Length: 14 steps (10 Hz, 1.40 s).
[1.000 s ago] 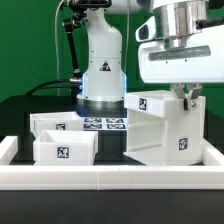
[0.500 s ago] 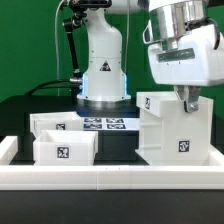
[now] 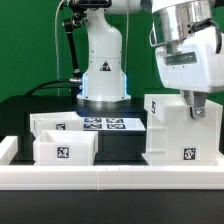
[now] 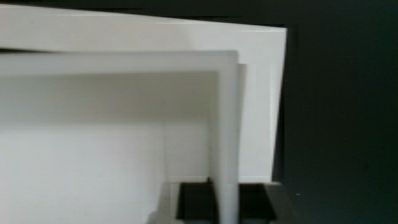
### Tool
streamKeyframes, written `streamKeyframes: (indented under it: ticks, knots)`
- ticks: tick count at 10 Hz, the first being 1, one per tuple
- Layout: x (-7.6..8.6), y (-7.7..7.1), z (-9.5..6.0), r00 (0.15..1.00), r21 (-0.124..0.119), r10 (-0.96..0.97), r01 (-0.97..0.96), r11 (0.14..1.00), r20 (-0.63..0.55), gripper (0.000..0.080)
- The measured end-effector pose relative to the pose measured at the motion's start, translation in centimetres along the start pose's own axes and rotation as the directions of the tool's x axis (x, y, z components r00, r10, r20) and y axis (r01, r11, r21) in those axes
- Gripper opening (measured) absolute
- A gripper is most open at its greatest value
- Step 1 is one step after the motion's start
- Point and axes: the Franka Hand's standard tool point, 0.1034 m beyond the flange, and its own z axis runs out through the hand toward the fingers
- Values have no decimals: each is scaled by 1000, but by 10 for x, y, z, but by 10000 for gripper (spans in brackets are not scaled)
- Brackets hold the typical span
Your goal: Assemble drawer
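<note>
The large white cube-like drawer case (image 3: 178, 130) stands on the table at the exterior view's right, with black-and-white tags on its sides. My gripper (image 3: 196, 104) comes down from above and is shut on the case's upper wall at its front top edge. In the wrist view a thin white wall of the case (image 4: 228, 130) runs between my two dark fingertips (image 4: 196, 203). Two small open-topped white boxes stand at the exterior view's left: one in front (image 3: 64, 148), one behind it (image 3: 55, 124).
A low white border rail (image 3: 110, 177) runs along the front and sides of the table. The marker board (image 3: 105, 124) lies flat behind the boxes. The robot's white base (image 3: 102, 70) stands at the back centre.
My gripper has moved toward the exterior view's right, and the case has moved with it, turning more upright and square to the rail.
</note>
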Motion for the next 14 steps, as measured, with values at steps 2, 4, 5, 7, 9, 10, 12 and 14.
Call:
streamKeyframes:
  ticks: [2,4,5,7,9,10,12,14]
  knots:
    - [1,-11,1,1000,3,12,-12,1000,2,39]
    - [2,-15,1,1000,2,8,-8,1000,3,39]
    - [2,-15,1,1000,2,8,-8,1000,3,39]
    - [2,-15,1,1000,1,4,-4,1000,3,144]
    - [3,-12,-5,993,-1,-114,114,993,6,283]
    - [1,-9,-12,983,-6,-184,184,983,11,474]
    - [1,-6,-38,950,6,-312,312,950,21,613]
    - [2,4,-59,873,-12,-485,486,874,47,640]
